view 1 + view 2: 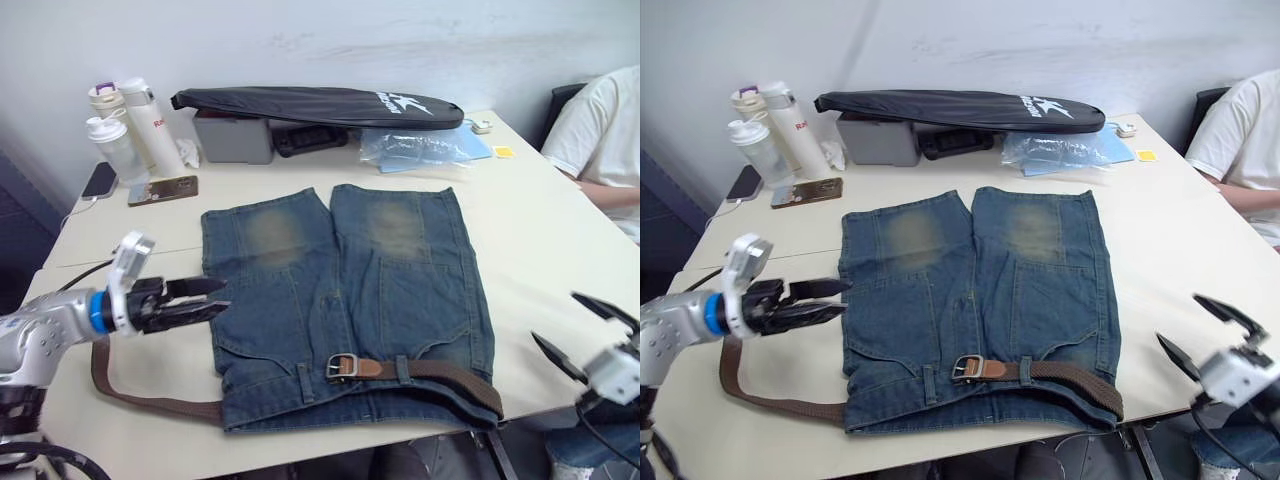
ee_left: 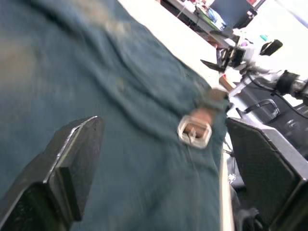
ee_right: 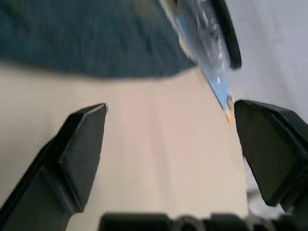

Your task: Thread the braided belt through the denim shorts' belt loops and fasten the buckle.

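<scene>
Braided belt [image 1: 440, 373] along denim shorts' [image 1: 345, 300] waistband

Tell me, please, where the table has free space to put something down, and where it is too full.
Bare table lies between the denim shorts and the person's sleeve, above the open right gripper. Another patch lies between the phones and the open left gripper. The back edge is crowded: bottles, a long black bag, a plastic pouch.

Faded blue shorts [image 1: 345, 300], brown belt [image 1: 440, 373]
</scene>
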Controlling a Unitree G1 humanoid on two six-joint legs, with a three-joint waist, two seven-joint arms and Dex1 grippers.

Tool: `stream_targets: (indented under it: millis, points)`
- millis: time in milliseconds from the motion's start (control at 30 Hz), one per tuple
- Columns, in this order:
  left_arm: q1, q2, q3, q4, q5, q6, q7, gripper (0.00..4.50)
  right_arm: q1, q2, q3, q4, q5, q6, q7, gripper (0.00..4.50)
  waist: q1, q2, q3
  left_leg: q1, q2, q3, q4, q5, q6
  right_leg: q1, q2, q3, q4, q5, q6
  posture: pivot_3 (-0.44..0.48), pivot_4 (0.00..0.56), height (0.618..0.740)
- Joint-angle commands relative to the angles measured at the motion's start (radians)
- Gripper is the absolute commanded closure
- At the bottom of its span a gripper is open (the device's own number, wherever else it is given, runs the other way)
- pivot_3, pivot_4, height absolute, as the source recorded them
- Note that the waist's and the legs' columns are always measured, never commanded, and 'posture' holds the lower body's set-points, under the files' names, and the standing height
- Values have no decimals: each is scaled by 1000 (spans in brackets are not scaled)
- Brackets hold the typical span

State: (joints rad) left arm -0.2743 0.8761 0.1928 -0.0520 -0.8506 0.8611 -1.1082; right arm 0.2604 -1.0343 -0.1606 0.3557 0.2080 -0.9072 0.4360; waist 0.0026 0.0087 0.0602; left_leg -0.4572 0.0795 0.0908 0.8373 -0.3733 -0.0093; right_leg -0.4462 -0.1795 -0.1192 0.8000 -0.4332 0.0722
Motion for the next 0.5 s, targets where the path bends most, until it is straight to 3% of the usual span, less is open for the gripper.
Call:
stream_targets:
  millis: [33, 200, 333, 433, 500]
  points:
    - [-67, -40, -20, -68, 1, 32, 81, 67, 5, -43, 11, -310, 231, 335, 94, 0, 2, 0, 0, -1, 2, 0, -1, 1, 2, 1, 2, 0, 1, -2, -1, 0, 150, 622]
    - [-128, -89, -60, -121, 41, 27, 160, 67, -16, -87, -14, -585, 466, 808, 133, 0, 15, -1, -1, -7, 4, -5, -7, 5, 10, 1, 16, 2, 3, -7, -6, 0, 150, 622]
    - [-177, -96, -155, -127, 164, -6, 225, 67, -115, -145, 28, -702, 600, 1137, 162, 0, 24, -1, -1, -6, 4, -8, -7, 4, 14, 0, 19, 3, 2, -8, -8, 0, 150, 622]
    - [-257, -72, -225, -64, 175, 139, 239, 67, -221, -204, 85, -743, 696, 1377, 196, 0, 29, 0, 0, -5, 2, -9, -13, -3, 25, 0, 18, 3, 0, -10, -13, 0, 150, 622]
    - [-295, -69, -271, -44, 218, 176, 261, 67, -334, -195, 136, -736, 667, 1492, 192, 0, 28, 1, 1, 0, 1, -9, -22, -7, 24, -1, 31, 3, -6, -8, -19, 0, 150, 622]
